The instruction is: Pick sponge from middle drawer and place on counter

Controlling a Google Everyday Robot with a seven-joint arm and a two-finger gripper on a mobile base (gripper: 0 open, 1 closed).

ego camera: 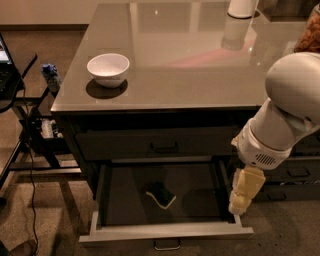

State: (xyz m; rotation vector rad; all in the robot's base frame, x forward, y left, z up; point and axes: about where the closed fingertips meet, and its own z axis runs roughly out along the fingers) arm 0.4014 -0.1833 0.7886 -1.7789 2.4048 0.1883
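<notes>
The sponge (161, 194), dark green on top with a pale yellow edge, lies flat near the middle of the open middle drawer (165, 233), which is pulled out below the counter (190, 65). My gripper (237, 208) hangs at the end of the white arm, pale fingers pointing down over the drawer's right wall, to the right of the sponge and apart from it. It holds nothing.
A white bowl (108, 69) stands on the counter's front left. A white cylinder (242, 8) stands at the back right. The upper drawer (160, 144) with a black handle is shut. A black side table (12, 82) with cables stands at the left.
</notes>
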